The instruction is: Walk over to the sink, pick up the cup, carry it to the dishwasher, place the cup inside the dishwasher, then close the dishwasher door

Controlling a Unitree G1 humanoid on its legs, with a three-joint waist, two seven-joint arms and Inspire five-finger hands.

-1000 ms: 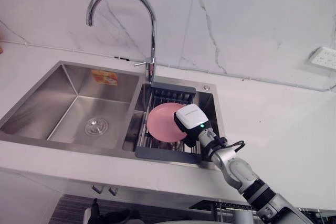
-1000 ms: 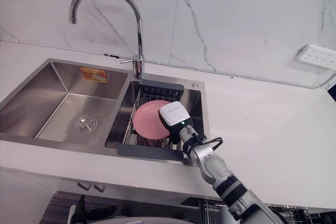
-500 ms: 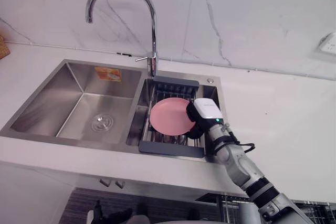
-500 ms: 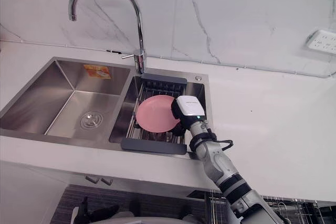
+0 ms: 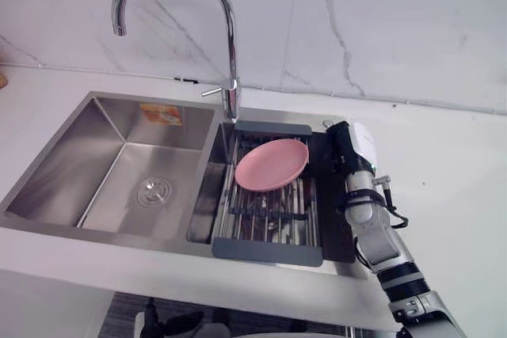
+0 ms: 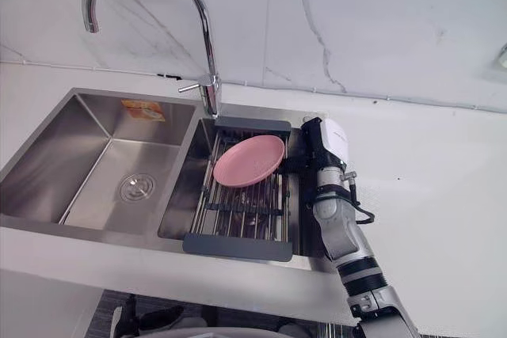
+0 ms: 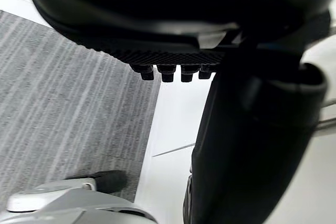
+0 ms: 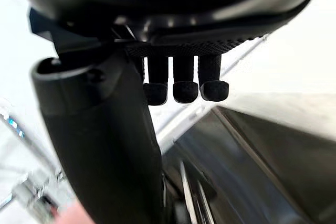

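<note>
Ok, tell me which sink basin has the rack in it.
The smaller basin, beside the right hand: its rack carries a pink plate. The larger basin has a drain and no rack.

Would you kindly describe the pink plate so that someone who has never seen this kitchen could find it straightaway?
Start at the steel double sink under the curved tap; its right basin holds a dark-framed wire rack. The plate rests on the rack's far end, near the tap's base. It is the only round, pink thing there, with the robot's right hand to its right.
</note>
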